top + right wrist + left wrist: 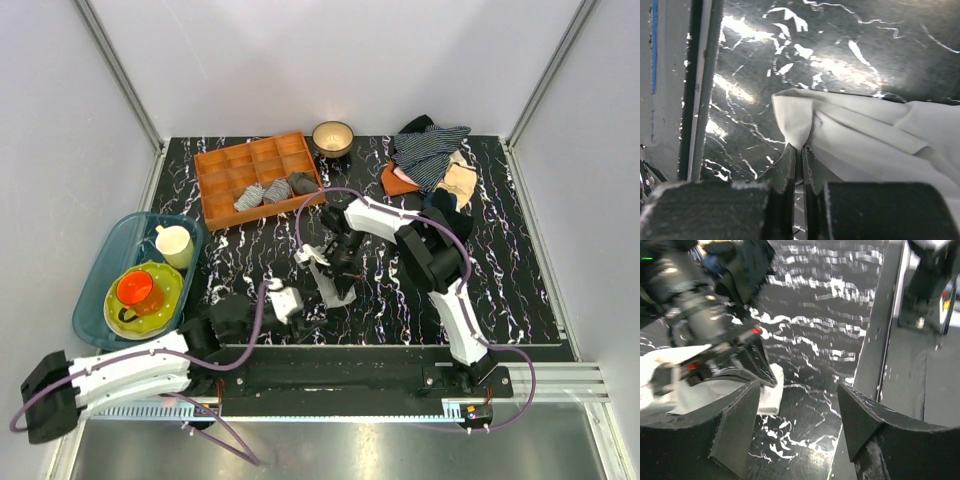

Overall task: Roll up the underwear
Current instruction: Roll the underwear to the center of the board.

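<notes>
The underwear (336,287), a small plain pale-grey piece of soft cloth, lies crumpled on the black white-veined marble counter (500,260), about midway between the left and right edges and nearer the near edge than the far one. The right gripper (331,270) is down on it. In the right wrist view its two dark fingers (788,165) are clenched together on a folded corner of the underwear (865,135), and the rest of the cloth spreads away in loose creases.

The left gripper (288,301) hovers raised just beside the cloth, on its near-left side. In the left wrist view its jaws are released and spread wide with mostly bare counter between them (799,386). The cloth's edge shows just inside one finger (735,425), on the counter below.

An orange compartment tray (215,165) stands toward the far-left corner, with rolled striped pieces (262,193) and a dark grey roll (302,183) in its near compartments. A round tan bowl (332,137) sits at the far edge. A pile of clothes topped by a navy-and-white striped garment (430,150) fills the far-right corner. At the left edge a blue plastic tray (100,270) holds a green plate (168,300), an orange cup (135,290) and a cream mug (175,245)
</notes>
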`<state>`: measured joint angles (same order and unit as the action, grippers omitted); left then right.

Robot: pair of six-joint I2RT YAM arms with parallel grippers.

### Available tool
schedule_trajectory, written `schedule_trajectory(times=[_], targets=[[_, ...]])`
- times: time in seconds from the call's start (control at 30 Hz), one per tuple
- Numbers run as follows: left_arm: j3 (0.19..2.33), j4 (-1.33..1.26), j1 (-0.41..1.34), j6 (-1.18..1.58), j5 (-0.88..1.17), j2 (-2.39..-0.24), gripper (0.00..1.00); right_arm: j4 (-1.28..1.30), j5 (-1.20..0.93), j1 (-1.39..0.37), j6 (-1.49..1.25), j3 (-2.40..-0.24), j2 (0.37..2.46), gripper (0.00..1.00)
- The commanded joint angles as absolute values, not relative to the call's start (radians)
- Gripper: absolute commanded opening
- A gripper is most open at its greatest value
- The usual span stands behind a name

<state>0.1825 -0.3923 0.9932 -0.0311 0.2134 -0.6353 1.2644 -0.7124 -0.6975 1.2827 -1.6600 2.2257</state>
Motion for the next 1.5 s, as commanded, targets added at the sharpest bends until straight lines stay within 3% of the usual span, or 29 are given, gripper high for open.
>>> schedule_trajectory(times=[0.0,0.33,0.57,0.73,0.87,0.97,1.0,1.07,1.3,1.47], targets=[[0.309,-0.253,1.104,-0.283,0.037,-0.773,0.69,1.517,-0.756,-0.681,1.304,-1.785,2.318,0.03],[0.491,-0.224,1.117,-0.465,-0.044,-1.230,0.68,1.554,-0.752,-0.664,1.290,-1.841,2.370,0.03],[0.580,-0.230,1.114,-0.529,-0.116,-1.414,0.66,1.551,-0.746,-0.664,1.285,-1.838,2.373,0.04],[0.612,-0.203,1.100,-0.531,-0.110,-1.497,0.58,1.545,-0.746,-0.663,1.282,-1.833,2.372,0.04],[0.635,-0.196,1.097,-0.529,-0.113,-1.538,0.46,1.543,-0.746,-0.664,1.282,-1.829,2.368,0.05],[0.666,-0.161,1.088,-0.517,-0.098,-1.575,0.28,1.536,-0.746,-0.664,1.282,-1.818,2.359,0.05],[0.670,-0.157,1.083,-0.512,-0.086,-1.588,0.14,1.534,-0.746,-0.664,1.282,-1.813,2.358,0.06],[0.672,-0.140,1.062,-0.502,-0.034,-1.589,0.03,1.528,-0.753,-0.663,1.278,-1.801,2.350,0.07],[0.692,-0.051,0.993,-0.460,0.168,-1.554,0.00,1.454,-0.851,-0.572,1.238,-1.764,2.257,0.41],[0.733,0.039,0.919,-0.448,0.328,-1.562,0.00,1.382,-0.891,-0.477,1.236,-1.691,2.140,0.45]])
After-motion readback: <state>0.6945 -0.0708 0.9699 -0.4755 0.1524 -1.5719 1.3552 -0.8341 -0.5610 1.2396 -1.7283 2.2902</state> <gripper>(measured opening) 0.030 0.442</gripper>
